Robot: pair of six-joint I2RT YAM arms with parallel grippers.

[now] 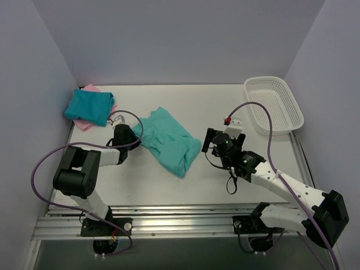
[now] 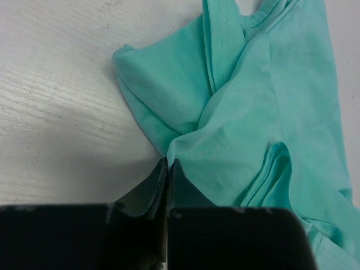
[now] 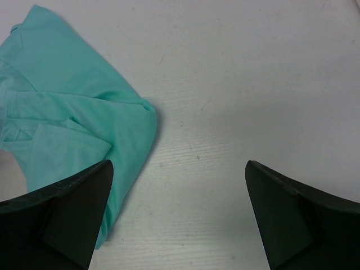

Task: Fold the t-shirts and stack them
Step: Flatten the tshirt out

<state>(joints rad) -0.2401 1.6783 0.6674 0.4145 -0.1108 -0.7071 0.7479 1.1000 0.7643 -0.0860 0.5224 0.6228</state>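
Observation:
The light teal-green t-shirt (image 1: 169,140) lies crumpled on the white table (image 1: 169,188), near its middle. My left gripper (image 1: 138,142) is at the shirt's left edge. In the left wrist view, the left gripper (image 2: 169,163) is shut, with a pinched corner of the shirt (image 2: 253,112) at its tips. My right gripper (image 1: 224,136) is wide open and empty just right of the shirt. In the right wrist view, the right gripper (image 3: 179,166) is over bare table, with the shirt (image 3: 73,112) beside its left finger. The darker teal-blue t-shirt (image 1: 89,106) lies folded on the pink t-shirt (image 1: 84,125) at the back left.
A white mesh basket (image 1: 264,80) stands at the back right corner. Purple walls close in the table on three sides. Purple cables loop from both arms over the table.

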